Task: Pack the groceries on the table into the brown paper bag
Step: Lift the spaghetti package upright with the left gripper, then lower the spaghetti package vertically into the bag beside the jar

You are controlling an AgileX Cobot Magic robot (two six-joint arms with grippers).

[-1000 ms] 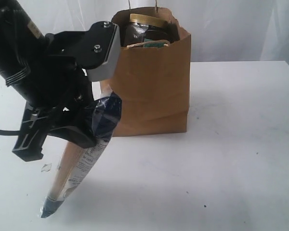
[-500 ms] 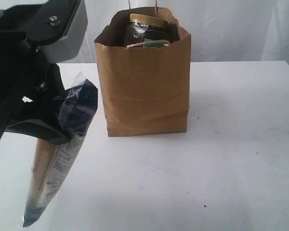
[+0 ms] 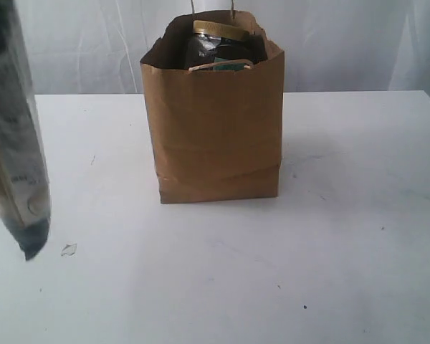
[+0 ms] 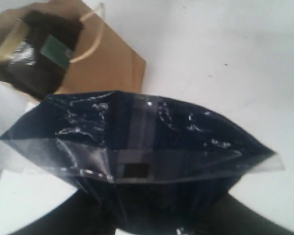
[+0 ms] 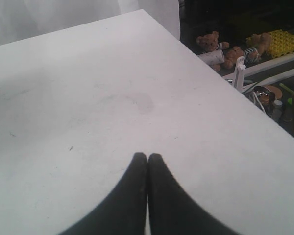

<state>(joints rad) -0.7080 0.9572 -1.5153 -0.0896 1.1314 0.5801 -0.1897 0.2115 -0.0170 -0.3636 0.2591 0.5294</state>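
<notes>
The left arm has left the exterior view. The packet (image 3: 18, 143) has risen and swung out to the bag's (image 3: 215, 129) 9 o'clock. It hangs near upright at the frame edge, its lower end clear of the tabletop (image 3: 330, 251). The bag has not moved, and the jar (image 3: 218, 32) stands in its open top, toward 12 o'clock.

In the left wrist view the left hand (image 4: 152, 223) pinches the packet's (image 4: 137, 147) dark end, with the bag (image 4: 112, 63) beyond it. The right hand (image 5: 147, 159) has its tips pressed together, holding nothing, above bare tabletop (image 5: 88, 98).

The tabletop is plain white with faint scuffs and specks. A small white bit (image 3: 69, 249) lies at the bag's 8 o'clock. A white curtain (image 3: 344, 43) hangs behind. Past the tabletop's edge, the right wrist view shows teddy bears (image 5: 213, 41) and clutter on a dark floor.
</notes>
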